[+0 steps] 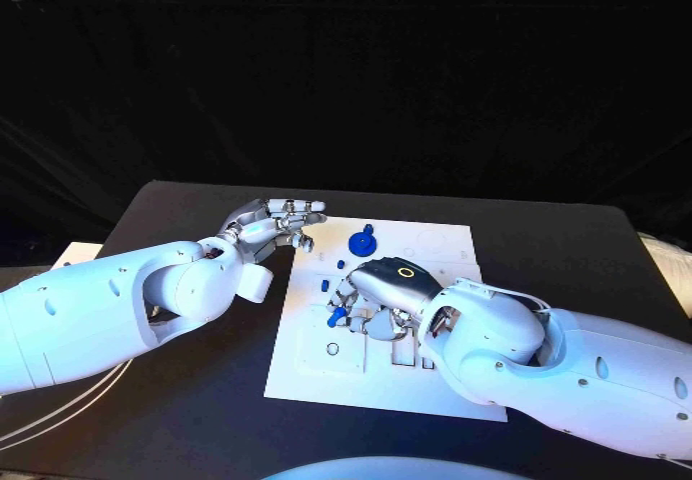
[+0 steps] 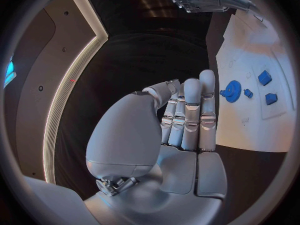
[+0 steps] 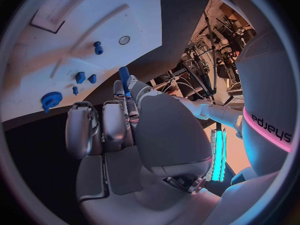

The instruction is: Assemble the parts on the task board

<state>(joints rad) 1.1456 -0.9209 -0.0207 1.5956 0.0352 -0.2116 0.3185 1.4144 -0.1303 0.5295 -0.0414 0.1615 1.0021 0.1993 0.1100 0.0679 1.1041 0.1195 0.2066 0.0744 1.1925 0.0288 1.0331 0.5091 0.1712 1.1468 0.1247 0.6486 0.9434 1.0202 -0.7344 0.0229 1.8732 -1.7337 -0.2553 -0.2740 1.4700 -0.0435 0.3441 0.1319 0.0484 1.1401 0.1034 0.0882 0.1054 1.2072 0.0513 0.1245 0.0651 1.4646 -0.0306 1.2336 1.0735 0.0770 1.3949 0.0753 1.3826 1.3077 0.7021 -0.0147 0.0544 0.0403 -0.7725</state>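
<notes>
One small blue peg (image 3: 124, 76) is pinched upright in the fingertips of the right hand (image 1: 378, 290) above the left part of the white board (image 1: 447, 240), the blue gear (image 1: 361, 242) lying farther off, while the left hand (image 1: 274, 225), empty with fingers straight together, is held at the board's far-left edge.

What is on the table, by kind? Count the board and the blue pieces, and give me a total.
White board: 1
Blue gear: 1
Small loose blue pieces: 4
Blue piece pinched by the right hand: 1
Total: 7
</notes>
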